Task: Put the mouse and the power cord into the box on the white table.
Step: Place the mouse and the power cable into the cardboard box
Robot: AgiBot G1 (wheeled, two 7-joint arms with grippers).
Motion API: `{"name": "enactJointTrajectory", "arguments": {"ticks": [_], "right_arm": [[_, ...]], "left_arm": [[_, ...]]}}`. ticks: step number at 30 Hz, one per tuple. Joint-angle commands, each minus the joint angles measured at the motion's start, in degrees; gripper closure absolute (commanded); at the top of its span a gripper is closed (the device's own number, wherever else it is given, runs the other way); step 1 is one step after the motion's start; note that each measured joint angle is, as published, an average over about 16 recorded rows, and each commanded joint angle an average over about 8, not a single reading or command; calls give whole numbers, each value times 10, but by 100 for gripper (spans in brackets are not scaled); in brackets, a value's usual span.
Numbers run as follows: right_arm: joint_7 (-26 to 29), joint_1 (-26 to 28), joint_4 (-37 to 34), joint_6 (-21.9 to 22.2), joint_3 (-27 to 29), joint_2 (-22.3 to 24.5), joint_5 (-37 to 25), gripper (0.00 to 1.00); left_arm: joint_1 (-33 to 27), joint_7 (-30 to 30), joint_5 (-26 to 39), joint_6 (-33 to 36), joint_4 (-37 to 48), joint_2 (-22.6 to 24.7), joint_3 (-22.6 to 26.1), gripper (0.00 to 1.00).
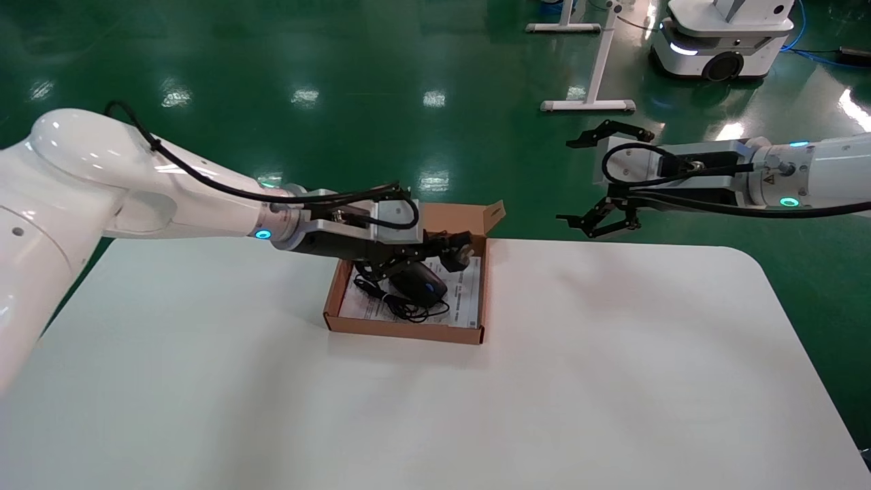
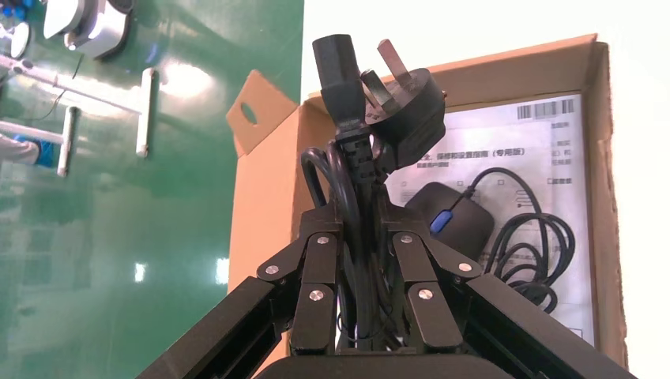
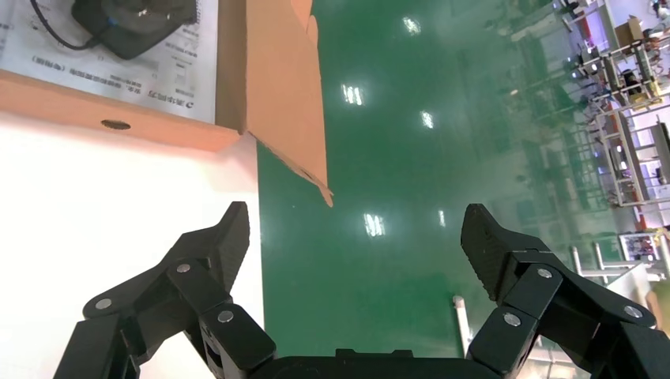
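Your head view shows the whole layout but little detail at the left gripper [image 1: 435, 253]: you see it reaching over the far part of the box [image 1: 381, 325], a dark bundle in its fingers, and not much more. The left wrist view settles what that bundle is: the power cord [image 2: 357, 229], its coiled strands pinched between the two fingers [image 2: 316, 260], with the pronged plug [image 2: 411, 110] and the moulded socket end sticking out beyond the fingertips, above the box's back wall. So the cord sits inside the left gripper's grasp and over the box, not lying on the box floor. Below and just to the left of it in the head view, the mouse [image 1: 422, 282] rests on the white printed sheet [image 1: 469, 299] that lines the box, scroll wheel up, and its thin cable [image 1: 408, 309] loops loosely on the sheet nearer to you. The cardboard flap lid [image 1: 493, 214] stands open at the far right corner. The head view and the right wrist view both tell you plainly that the right gripper [image 3: 355, 245] has its fingers spread wide with nothing between them; it hangs past the far edge of the white table [image 1: 612, 354], well to the right of the box, above the green floor [image 1: 340, 68].
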Motion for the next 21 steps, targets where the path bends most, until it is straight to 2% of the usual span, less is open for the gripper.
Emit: {"name": "enactJointTrajectory", "arguments": {"ticks": [1,3,4,14,21], "right_arm": [[-1,1,-5,-2,1,0,1,0],[0,1,-8,-4,2,1,3,0],[0,1,-9,-5,2,1,3,0],[0,0,-8,-4,2,0,4,0],[29,-21,27,-13,17,15,18,0]], "left_arm": [[4,2,0,1,-7,1,3,33],[6,3,0,1,-10,1,4,8],[6,3,0,1,-10,1,4,0],[10,-1,-3,3,-16,-4,-1,0],[43,-35,-29,23,-69,-39,-37,0]]}}
